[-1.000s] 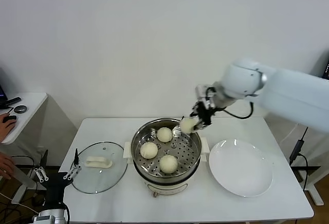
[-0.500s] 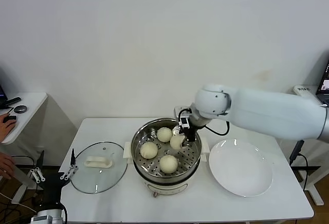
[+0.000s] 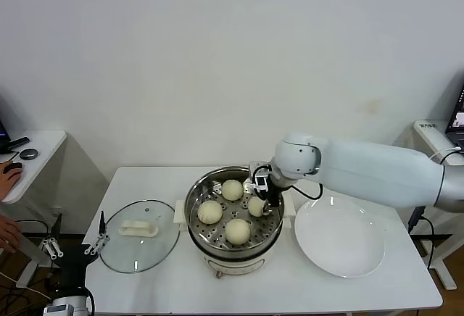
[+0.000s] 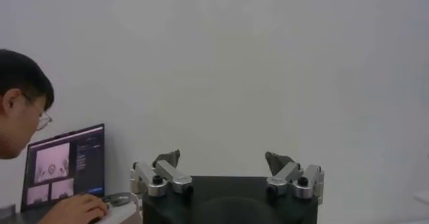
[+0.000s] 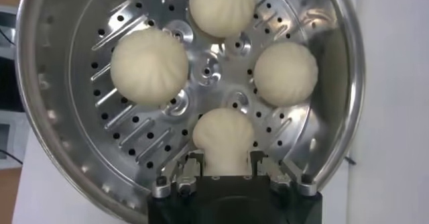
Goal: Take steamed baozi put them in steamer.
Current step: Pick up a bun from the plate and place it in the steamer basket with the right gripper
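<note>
The right gripper (image 3: pixel 258 196) has lowered the fourth cream-white round bun (image 5: pixel 223 135) onto the shiny steel steamer's (image 3: pixel 197 193) perforated tray; its fingers (image 5: pixel 190 172) are loosening around it. All four buns are in.

Four cream-white baozi (image 3: pixel 209 211) sit pale against the steamer (image 3: pixel 197 193), whose shiny silver steel carries a pattern of small dark round holes and short slots across its tray. The steamer's side handles and base are white. Left of the steamer, the clear glass lid (image 3: pixel 139 244) has a metal rim and a cream-white handle. Right of the steamer lies a plain glossy white plate (image 3: pixel 339 245). All rest on a white table (image 3: pixel 304 294) before a white wall. The arm reaching over the steamer is white, its right gripper (image 3: pixel 259 198) black with silver fittings.
</note>
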